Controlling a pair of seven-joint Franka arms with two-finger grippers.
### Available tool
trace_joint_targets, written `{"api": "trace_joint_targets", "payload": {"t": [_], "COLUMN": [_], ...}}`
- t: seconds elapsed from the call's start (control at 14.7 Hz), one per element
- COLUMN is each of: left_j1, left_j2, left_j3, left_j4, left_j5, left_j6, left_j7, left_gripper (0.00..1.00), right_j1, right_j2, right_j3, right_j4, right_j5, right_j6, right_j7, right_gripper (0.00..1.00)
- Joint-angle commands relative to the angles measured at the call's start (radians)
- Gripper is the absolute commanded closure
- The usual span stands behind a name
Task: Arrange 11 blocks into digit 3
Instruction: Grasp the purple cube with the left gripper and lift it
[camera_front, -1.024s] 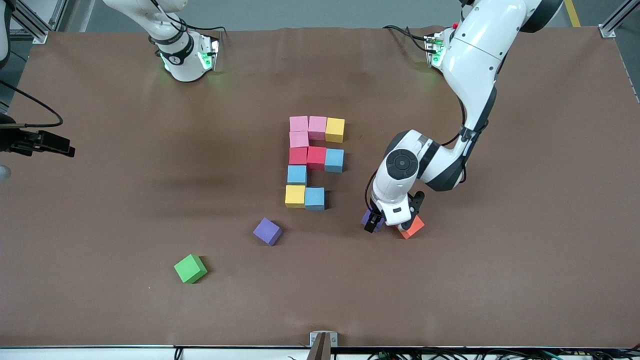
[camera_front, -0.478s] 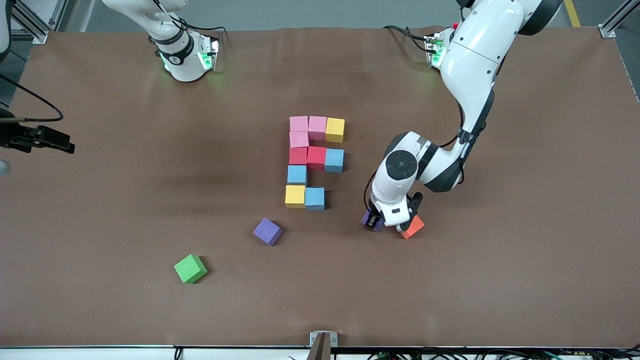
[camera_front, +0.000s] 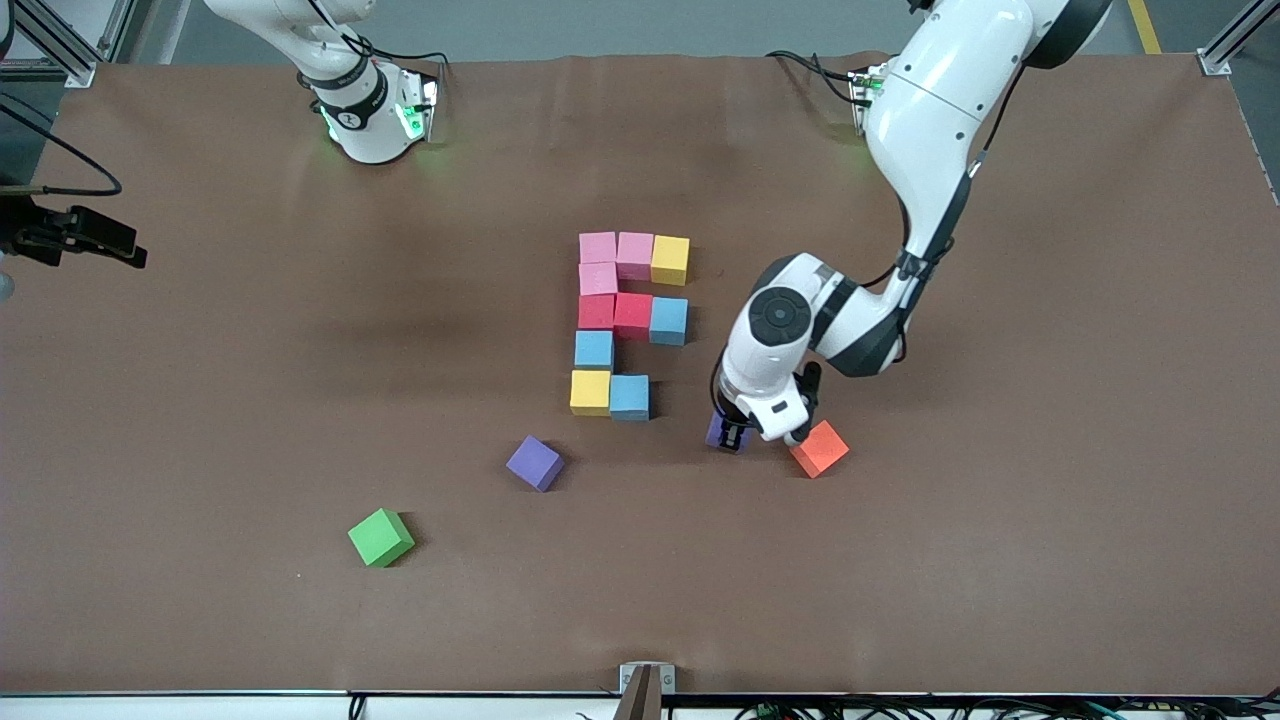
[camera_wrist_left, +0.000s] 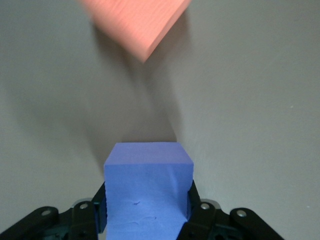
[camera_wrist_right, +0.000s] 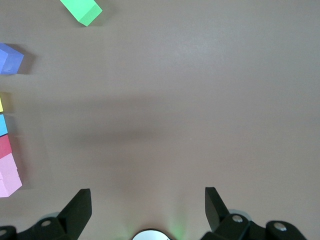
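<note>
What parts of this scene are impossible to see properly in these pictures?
- Held purple cube: front view shows only a sliver; the left claw covers the rest.
- Orange cube: cut off by the left wrist view's edge, and blurred.
- Right claw: at the edge of the front view; only its open fingertips show in the right wrist view.
- Figure cubes: cropped at the right wrist view's edge.

held cube (camera_front: 722, 431): sitting clamped in left gripper (camera_front: 733, 436), probably just off table (camera_front: 200, 400), beside loose cube (camera_front: 820, 448)
figure (camera_front: 626, 322): lying mid-table
right gripper (camera_wrist_right: 147, 207): waiting, spread
</note>
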Motion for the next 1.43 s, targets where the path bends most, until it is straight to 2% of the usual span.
{"api": "trace_joint_targets", "payload": {"t": [0.0,0.41,0.55,0.96,1.36], "left_j1": [-0.039,-0.096,-0.107,-0.145,-0.164], "left_j2": [-0.003,0.018,0.047,0.100,0.110], "left_j3": [0.004,0.005,0.005,0.011,0.014], "left_j4": [0.031,0.042,0.085,0.146,0.151], "left_j5": [0.004,0.004,0.006,0.006,0.007], "left_j6": [-0.070,-0.087,-0.088,-0.117,-0.122], "left_j7": [-0.201,-0.404,-0.433,-0.438,-0.440], "left_gripper": [0.72,0.72,0.72,0.72,0.72], "right_j1": [0.006,0.009,0.008,0.009,0.009], "right_j2": [-0.038,-0.040,-0.040,-0.034,-0.034], "right_j3": [-0.001,0.005,0.005,0.003,0.002], "right_j4": [-0.010,0.038,0.050,0.064,0.064], "right_j5": [0.013,-0.001,-0.001,0.005,0.004], "right_j6": [-0.024,-0.078,-0.087,-0.083,-0.075], "right_j7": [0.003,-0.004,-0.009,-0.011,-0.012], "right_gripper": [0.00,0.00,0.00,0.00,0.00]}}
